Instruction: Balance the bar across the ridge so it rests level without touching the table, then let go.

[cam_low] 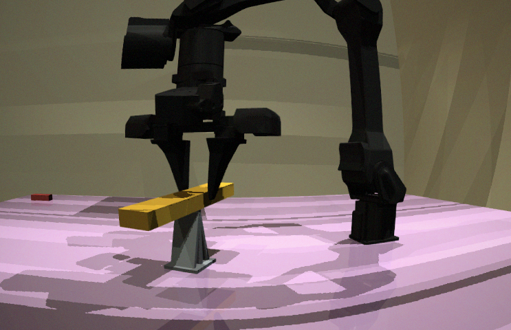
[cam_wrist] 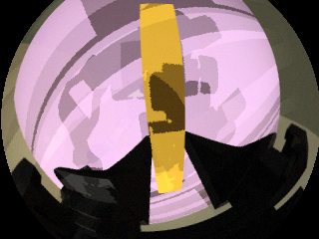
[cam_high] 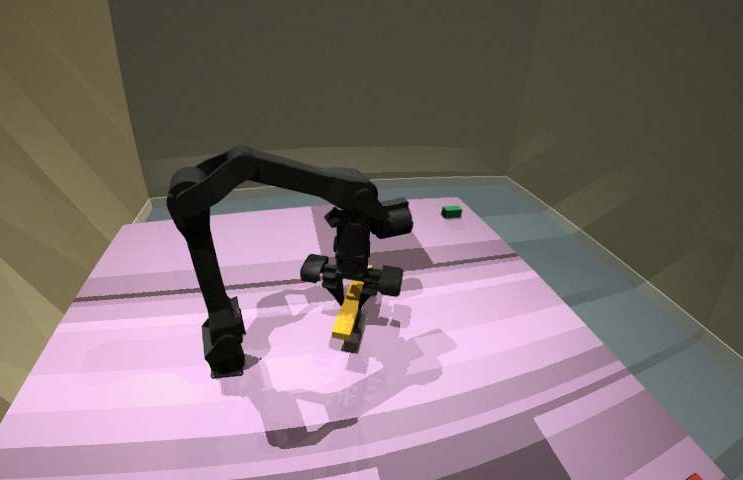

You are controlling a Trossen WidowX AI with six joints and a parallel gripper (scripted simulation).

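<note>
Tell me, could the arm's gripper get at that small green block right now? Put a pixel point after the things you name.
Probably not as things stand: the gripper (cam_high: 349, 302) (cam_low: 199, 194) (cam_wrist: 166, 137) is shut on the yellow bar (cam_high: 346, 319) (cam_low: 162, 207) (cam_wrist: 161, 40), so its fingers are taken. Nothing visible crowds the green block (cam_high: 451, 212), though its distance is hard to judge.
</note>
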